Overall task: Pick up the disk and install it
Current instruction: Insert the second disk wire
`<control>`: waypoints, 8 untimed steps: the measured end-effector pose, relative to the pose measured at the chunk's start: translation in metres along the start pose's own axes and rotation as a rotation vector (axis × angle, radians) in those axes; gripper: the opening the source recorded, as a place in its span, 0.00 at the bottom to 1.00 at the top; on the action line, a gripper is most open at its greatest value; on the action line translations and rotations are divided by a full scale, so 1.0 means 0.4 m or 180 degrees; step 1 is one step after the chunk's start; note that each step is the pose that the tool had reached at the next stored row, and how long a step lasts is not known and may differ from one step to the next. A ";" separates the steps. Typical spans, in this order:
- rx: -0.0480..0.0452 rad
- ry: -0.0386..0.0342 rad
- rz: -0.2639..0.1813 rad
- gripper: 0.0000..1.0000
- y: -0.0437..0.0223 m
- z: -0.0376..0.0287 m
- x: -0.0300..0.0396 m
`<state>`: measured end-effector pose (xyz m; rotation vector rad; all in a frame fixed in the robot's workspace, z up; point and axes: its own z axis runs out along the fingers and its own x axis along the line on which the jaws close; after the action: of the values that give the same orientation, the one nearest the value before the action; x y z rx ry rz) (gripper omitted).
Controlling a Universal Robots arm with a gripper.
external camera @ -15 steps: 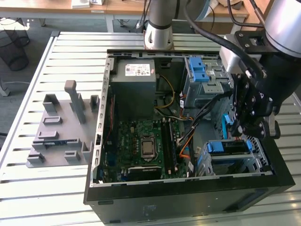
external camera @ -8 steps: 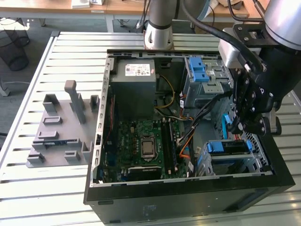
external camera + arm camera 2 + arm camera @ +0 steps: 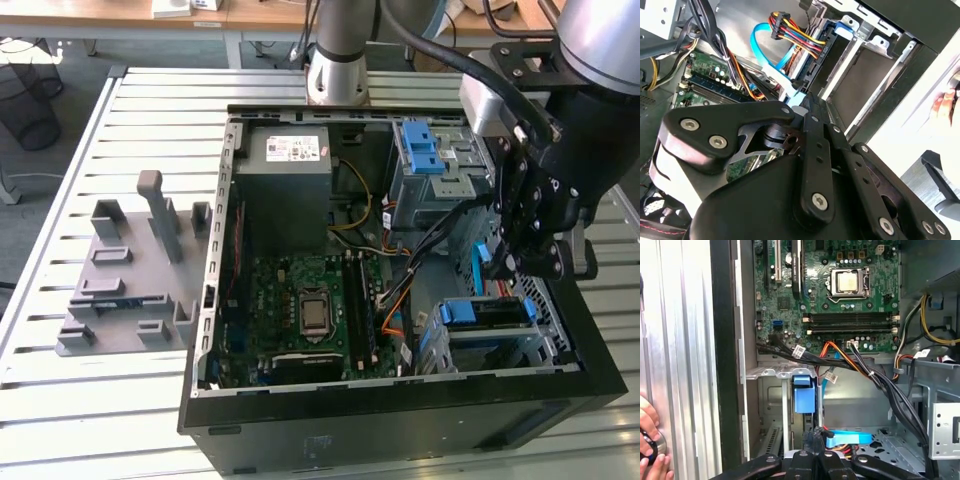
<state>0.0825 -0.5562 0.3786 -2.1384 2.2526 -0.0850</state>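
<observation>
— Where is the gripper point(image 3: 503, 265) now?

— It hangs inside the open case point(image 3: 400, 425), at the side of the case on the exterior view's right. If it is wide or narrow, I cannot tell; its own black body covers the tips in both wrist views.

— Does it hold the disk point(image 3: 487, 318)?

— I see nothing in it. A part with blue rails sits in the grey bay just under the gripper, in the case corner toward the surface's near edge. I take this for the disk, but its label is hidden.

— What is near the gripper?

— A flat blue cable point(image 3: 850, 437) passes just beside it, and black cables point(image 3: 890, 390) run from the board point(image 3: 300, 300) past it. Further, toward the far edge, the blue latch point(image 3: 428, 150) stands upright, with the grey supply box point(image 3: 290, 160) beside it.

— And outside the case?

— A grey fixture point(image 3: 130, 280) lies on the slatted surface point(image 3: 60, 400), on the exterior view's left, well apart. A person's hand point(image 3: 650, 452) rests at the surface outside the case wall.
</observation>
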 end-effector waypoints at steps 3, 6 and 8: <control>0.0001 0.0005 -0.0001 0.11 0.001 0.000 -0.010; 0.0002 0.0010 -0.0001 0.11 0.002 -0.001 -0.025; 0.0002 0.0012 -0.0001 0.11 0.002 -0.001 -0.034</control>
<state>0.0824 -0.5425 0.3786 -2.1402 2.2540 -0.0898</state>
